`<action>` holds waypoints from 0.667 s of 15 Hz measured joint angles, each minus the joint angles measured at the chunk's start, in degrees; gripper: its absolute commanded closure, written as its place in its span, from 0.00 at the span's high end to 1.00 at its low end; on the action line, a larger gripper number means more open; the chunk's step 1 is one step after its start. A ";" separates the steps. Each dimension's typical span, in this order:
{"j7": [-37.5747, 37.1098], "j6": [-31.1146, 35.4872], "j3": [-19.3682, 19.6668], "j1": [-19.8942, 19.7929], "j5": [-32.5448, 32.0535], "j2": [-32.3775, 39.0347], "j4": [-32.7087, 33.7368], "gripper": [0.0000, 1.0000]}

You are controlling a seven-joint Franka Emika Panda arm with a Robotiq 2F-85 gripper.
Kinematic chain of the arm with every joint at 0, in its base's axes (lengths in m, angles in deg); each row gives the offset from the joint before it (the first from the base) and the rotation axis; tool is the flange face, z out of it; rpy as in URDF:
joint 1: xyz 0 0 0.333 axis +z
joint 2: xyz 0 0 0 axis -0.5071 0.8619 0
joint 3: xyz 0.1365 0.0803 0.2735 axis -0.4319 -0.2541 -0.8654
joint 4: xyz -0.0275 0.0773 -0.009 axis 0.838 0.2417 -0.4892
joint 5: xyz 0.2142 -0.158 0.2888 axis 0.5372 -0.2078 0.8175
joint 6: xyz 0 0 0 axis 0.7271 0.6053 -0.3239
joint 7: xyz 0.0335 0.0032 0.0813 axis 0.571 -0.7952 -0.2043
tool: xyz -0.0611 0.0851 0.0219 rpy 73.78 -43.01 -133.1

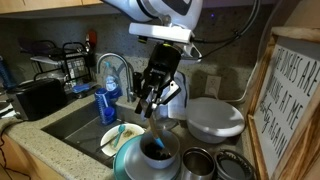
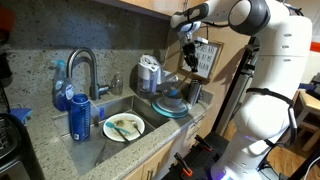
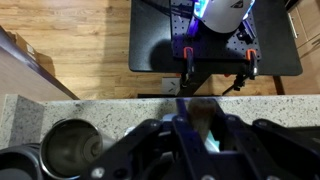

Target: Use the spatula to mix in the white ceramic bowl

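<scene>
stainless sink (image 1: 75,120) set in a speckled counter, with a teal plate (image 1: 128,160) at its near corner. stacked on that plate, beside a metal cup and a dark round container: white ceramic bowl (image 1: 158,153), small, deep, dark inside. judged heavy enough to stay put under gentle stirring, yet brittle and free to skid on the glazed plate. directly above the bowl: gripper (image 1: 150,104), fingers drawn nearly together, apparently clamped on the upper handle of the spatula (image 1: 157,125). slim, pale and hanging steeply, head down inside the bowl. probably light, stiff and smooth, so prone to twist. best held high on the handle, squarely across its flat faces.
</scene>
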 measured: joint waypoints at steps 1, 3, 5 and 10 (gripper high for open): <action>0.20 -0.24 0.00 -0.01 -0.04 0.00 0.06 0.08; 0.21 -0.15 0.01 -0.01 -0.42 0.01 0.11 0.08; 0.19 0.10 0.04 -0.03 -0.98 0.01 0.14 0.08; -1.10 5.63 0.08 -0.16 -1.69 0.02 -0.74 0.08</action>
